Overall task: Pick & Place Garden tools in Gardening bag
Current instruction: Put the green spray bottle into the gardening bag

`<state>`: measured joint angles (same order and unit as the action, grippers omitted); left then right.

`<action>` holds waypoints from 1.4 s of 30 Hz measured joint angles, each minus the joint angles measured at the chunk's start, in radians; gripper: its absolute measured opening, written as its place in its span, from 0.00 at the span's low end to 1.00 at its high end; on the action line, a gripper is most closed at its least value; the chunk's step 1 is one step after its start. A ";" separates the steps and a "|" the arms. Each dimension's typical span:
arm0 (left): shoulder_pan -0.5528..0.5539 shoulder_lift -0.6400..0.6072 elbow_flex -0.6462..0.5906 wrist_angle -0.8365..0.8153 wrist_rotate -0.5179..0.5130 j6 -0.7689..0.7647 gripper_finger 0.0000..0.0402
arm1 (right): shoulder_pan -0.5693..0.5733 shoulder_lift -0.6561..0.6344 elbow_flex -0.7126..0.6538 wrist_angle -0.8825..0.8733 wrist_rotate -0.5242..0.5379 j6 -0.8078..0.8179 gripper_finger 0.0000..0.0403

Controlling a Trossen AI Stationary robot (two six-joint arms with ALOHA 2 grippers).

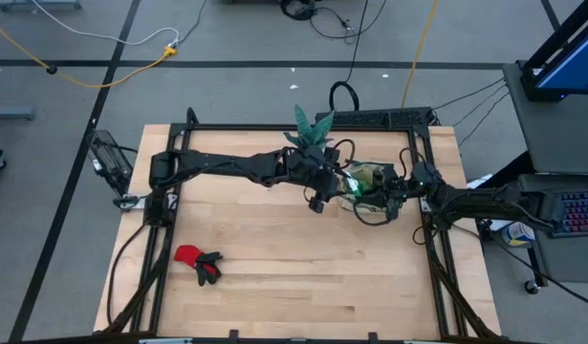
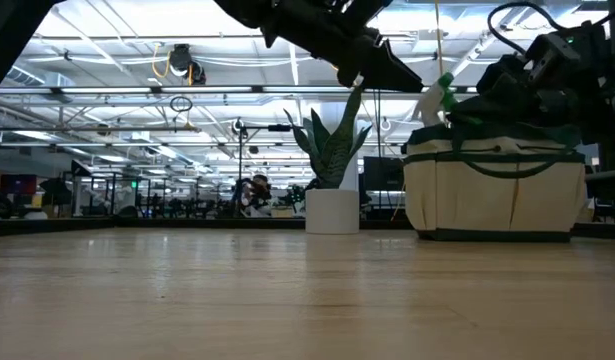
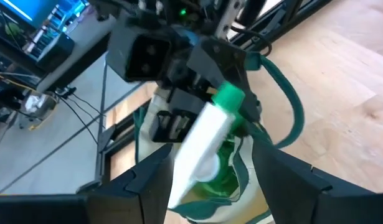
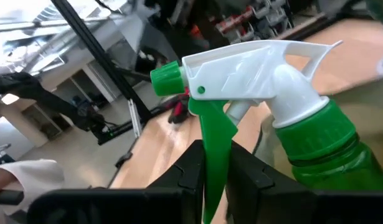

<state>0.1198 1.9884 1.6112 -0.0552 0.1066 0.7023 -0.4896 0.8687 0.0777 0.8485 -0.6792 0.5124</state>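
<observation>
With the spray bottle [image 3: 207,140] standing in the bag [image 2: 492,195], the left gripper [image 3: 210,180] is partly open around it, the right gripper [image 4: 213,171] pinches its trigger; next, probably, the gloves [image 1: 200,261].

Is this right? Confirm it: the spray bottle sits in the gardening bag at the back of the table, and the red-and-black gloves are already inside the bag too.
Not quite. The spray bottle does stand in the gardening bag, but the red-and-black gloves are not inside it. The high view shows them lying on the bare wooden table, toward its front left, well apart from the bag.
</observation>
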 joint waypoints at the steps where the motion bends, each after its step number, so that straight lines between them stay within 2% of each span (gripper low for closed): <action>1: 0.002 0.000 0.000 0.001 0.001 0.004 0.56 | 0.000 0.007 0.002 -0.005 -0.002 -0.002 0.09; 9: 0.005 0.000 0.000 0.001 0.036 0.003 0.56 | 0.007 0.084 0.010 0.024 -0.006 -0.028 0.09; 17: 0.005 0.000 0.000 -0.015 0.062 0.001 0.56 | 0.081 0.165 0.013 0.199 -0.031 -0.035 0.09; 23: 0.004 0.000 0.000 -0.082 0.142 -0.003 0.56 | 0.110 0.211 0.013 0.201 -0.029 -0.034 0.09; 29: 0.002 0.000 0.000 -0.088 0.248 -0.009 0.46 | 0.144 0.240 0.013 0.247 -0.033 -0.051 0.09; 34: -0.001 0.000 0.000 -0.030 0.223 -0.027 0.40 | 0.166 0.245 0.014 0.263 -0.032 -0.053 0.09; 42: -0.004 0.006 -0.001 -0.027 0.252 -0.020 0.45 | 0.185 0.245 0.028 0.284 -0.033 -0.053 0.09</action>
<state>0.1158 1.9949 1.6104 -0.0824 0.3588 0.6819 -0.3045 1.1133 0.1053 1.1321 -0.7127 0.4595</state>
